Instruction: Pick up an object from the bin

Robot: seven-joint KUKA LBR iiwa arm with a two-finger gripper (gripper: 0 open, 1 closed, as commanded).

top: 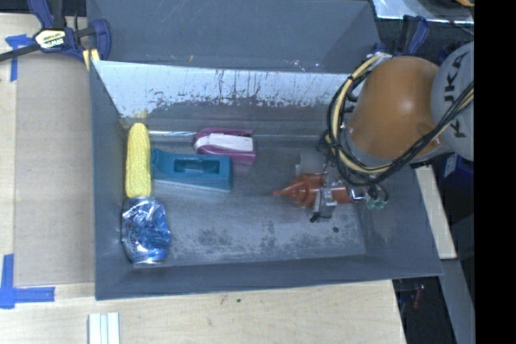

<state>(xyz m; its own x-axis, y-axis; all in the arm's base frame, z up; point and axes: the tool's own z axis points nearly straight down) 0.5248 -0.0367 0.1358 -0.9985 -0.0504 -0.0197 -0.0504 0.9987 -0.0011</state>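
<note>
My gripper is low in the right part of the bin, under the arm's wrist. A small orange-brown thing with a pointed left end lies on the bin floor right at the gripper's left side; whether it is gripped I cannot tell. Further left lies a blue rectangular block, and a pink and white thing sits just behind it.
A yellow corn cob lies along the left wall, and a crumpled blue and silver packet sits in the front left corner. The arm and its cables hang over the bin's right side.
</note>
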